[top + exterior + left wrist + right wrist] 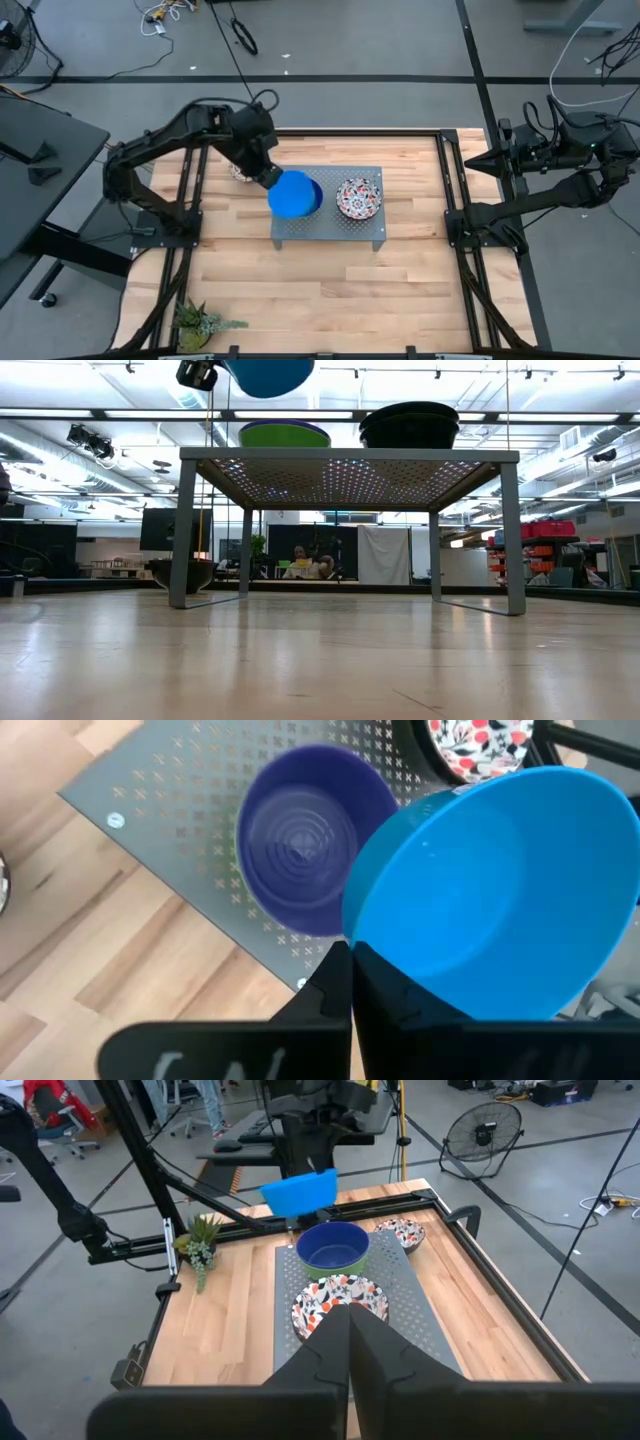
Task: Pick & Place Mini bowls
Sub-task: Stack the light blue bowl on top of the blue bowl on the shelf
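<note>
Item: bright blue mini bowl (291, 194). Held aloft by the left gripper (350, 955), whose fingers are pinched tight on the bowl's rim; the bowl hangs tilted out from the fingertips, clear of everything beneath it.

Item: stacked bowls (334, 1248). Directly below and just ahead of the left gripper, on the grey perforated metal tray (360, 231). The dark blue bowl (303, 838) sits nested in the green bowl (284, 434); the right wrist view shows the green wall under the blue rim.

Item: floral mini bowl (359, 197). On the same tray, beside the stack, on the side away from the left gripper. It looks like a stack too, with a dark bowl under it.

Item: second floral mini bowl (403, 1233). On the wooden table (330, 290) off the tray, back under the left arm's wrist.

Item: right gripper (350, 1342). Parked at the table's edge, well apart from the tray, fingers closed together on nothing.

Item: spiky green plant (200, 322). Near table corner, far from both grippers.

Step in hand, judged: carry-and-place, bright blue bowl on its way to the stack.

Next move calls for: levelling the tilted bowl, centring it over the dark blue bowl's mouth, lowering until it seats, then parting the fingers.
</note>
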